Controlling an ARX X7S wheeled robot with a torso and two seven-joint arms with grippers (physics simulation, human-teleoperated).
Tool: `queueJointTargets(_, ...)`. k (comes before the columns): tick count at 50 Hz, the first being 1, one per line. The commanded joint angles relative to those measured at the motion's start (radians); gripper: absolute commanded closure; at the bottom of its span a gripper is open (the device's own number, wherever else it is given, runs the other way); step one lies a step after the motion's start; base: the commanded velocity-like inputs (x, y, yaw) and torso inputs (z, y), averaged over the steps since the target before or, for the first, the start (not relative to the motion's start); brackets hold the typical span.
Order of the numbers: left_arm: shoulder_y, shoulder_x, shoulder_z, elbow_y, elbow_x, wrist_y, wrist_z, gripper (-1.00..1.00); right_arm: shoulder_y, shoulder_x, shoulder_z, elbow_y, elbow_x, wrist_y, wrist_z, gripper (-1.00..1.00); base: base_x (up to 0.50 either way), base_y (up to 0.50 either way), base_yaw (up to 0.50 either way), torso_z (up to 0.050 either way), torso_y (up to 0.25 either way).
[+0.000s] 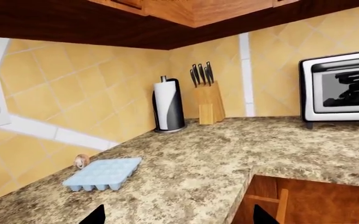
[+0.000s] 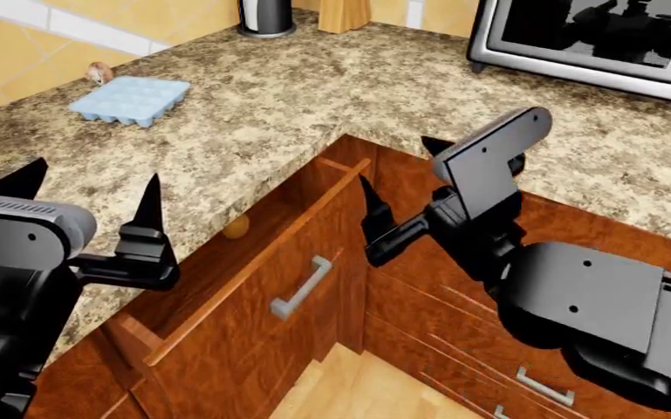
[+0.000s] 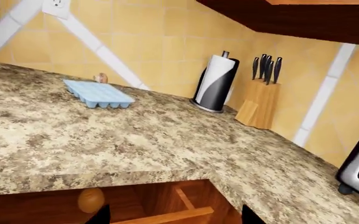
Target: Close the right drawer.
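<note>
The right drawer (image 2: 254, 336) is a reddish-brown wooden drawer with a short silver bar handle (image 2: 300, 286). It stands pulled out from under the counter corner. Its wooden inside also shows in the right wrist view (image 3: 166, 203) and the left wrist view (image 1: 298, 198). My right gripper (image 2: 396, 161) is open and empty, above the drawer's far inner end near the corner; its tips frame the drawer box in the right wrist view (image 3: 175, 215). My left gripper (image 2: 94, 170) is open and empty over the counter left of the drawer, and in its own view (image 1: 177, 214).
A round tan object (image 2: 236, 227) lies inside the drawer. A light blue ice tray (image 2: 129, 99) lies on the granite counter (image 2: 289, 96) with a small brown item (image 2: 99, 72) beside it. A toaster oven (image 2: 592, 39), paper towel roll (image 1: 168, 105) and knife block (image 1: 209, 100) stand at the back.
</note>
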State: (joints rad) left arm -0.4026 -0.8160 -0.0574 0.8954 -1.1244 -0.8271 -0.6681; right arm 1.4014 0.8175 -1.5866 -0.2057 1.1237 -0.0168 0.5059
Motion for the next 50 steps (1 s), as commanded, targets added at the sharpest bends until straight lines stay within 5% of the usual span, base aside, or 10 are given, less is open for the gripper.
queueJointTargets(1,-0.006,-0.001,0.005,0.003,-0.006,0.001,-0.006,-1.00,0.125,0.160,0.033,-0.248,-0.001,0.099,0.160,-1.00,0.00,0.00,0.00,0.000,0.000)
queueJointTargets(12,-0.033,-0.004,0.015,0.007,-0.029,-0.010,-0.022,-1.00,0.261,0.283,0.103,-0.371,0.071,0.179,0.236,-1.00,0.00,0.00,0.00,0.000,0.000)
queueJointTargets(14,-0.034,0.000,0.022,0.017,-0.032,-0.013,-0.030,-1.00,0.380,0.379,0.166,-0.443,0.144,0.254,0.253,-1.00,0.00,0.00,0.00,0.000,0.000)
queueJointTargets(35,-0.087,0.017,0.055,0.001,-0.038,-0.023,-0.051,-1.00,0.491,0.457,0.247,-0.449,0.209,0.316,0.285,-1.00,0.00,0.00,0.00,0.000,0.000)
queueJointTargets(50,-0.356,0.061,0.133,0.009,-0.387,-0.085,-0.251,-1.00,0.504,0.473,0.268,-0.459,0.226,0.326,0.292,-1.00,0.00,0.00,0.00,0.000,0.000)
